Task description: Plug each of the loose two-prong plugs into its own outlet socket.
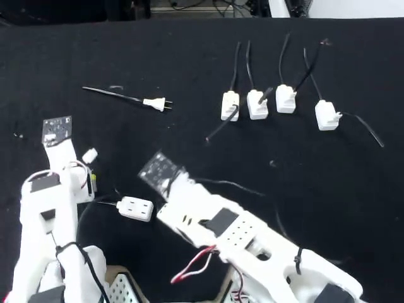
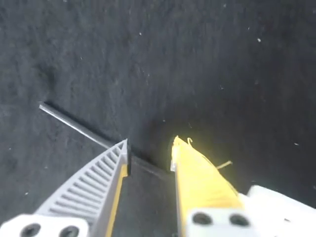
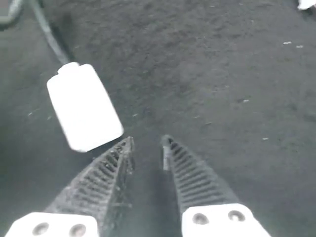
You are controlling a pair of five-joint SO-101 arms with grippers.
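A loose white two-prong plug (image 1: 156, 103) lies on the black cloth at the back left, its thin cord (image 1: 110, 94) trailing leftward. A white outlet socket block (image 1: 136, 208) sits near the front, between the two arms; in the right wrist view this socket block (image 3: 84, 106) lies just beside my right gripper (image 3: 147, 145), which is open by a narrow gap and holds nothing. In the high view the right gripper (image 1: 161, 167) is just to the right of the block. My left gripper (image 2: 150, 148) is open over bare cloth, with a thin dark cord (image 2: 74, 126) running under its fingertips. The left gripper (image 1: 57, 129) is at the far left.
Several white plug-and-socket pieces with black cords line the back right: one (image 1: 230, 105), another (image 1: 257, 104), a third (image 1: 285, 99), and the rightmost piece (image 1: 327, 115). Black cloth (image 1: 303, 177) covers the table.
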